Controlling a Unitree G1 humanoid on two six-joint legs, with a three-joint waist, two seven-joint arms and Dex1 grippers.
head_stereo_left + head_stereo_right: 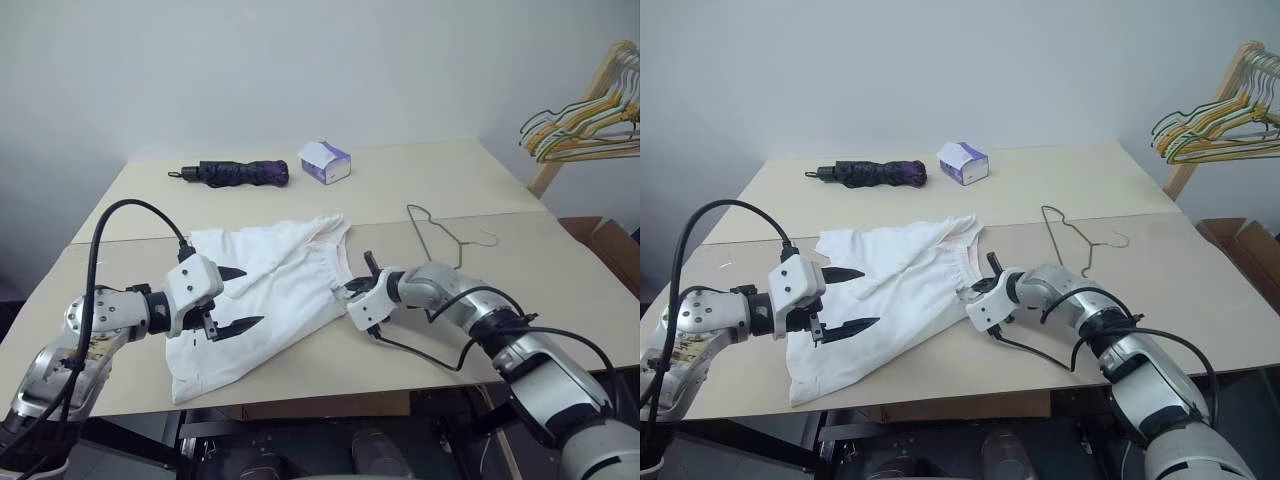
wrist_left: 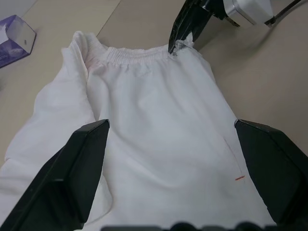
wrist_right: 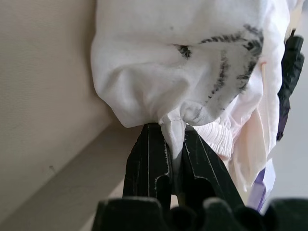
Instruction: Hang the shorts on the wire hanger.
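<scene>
The shorts [image 1: 265,300] lie flat on the bench [image 1: 560,270], in the front half, a little toward the left side. Their waistband faces the right side of the bench and the legs reach toward the front left corner, where the hem comes close to the front edge.

My right pincer [image 1: 352,291] is closed on the corner of the waistband. In my right wrist view a small fold of white cloth is squeezed between the two black fingers [image 3: 149,159] and bulges out above them (there are some dark marks on the cloth there). This pincer rests low, just at the bench top, near the middle of the front half.

My left pincer [image 1: 238,298] is wide open. It hovers over the leg part of the shorts, and its two fingers [image 2: 72,178] stand well apart with the white cloth between and beneath them; I cannot tell if they touch the cloth. A tiny red mark shows on the cloth near one finger.

The wire hanger [image 1: 440,235] lies flat on the bench to the right of the shorts, near but apart from them, just behind my right arm.

Toward the back edge lie a folded dark umbrella [image 1: 235,173] and a small purple and white box [image 1: 326,162], side by side.
</scene>
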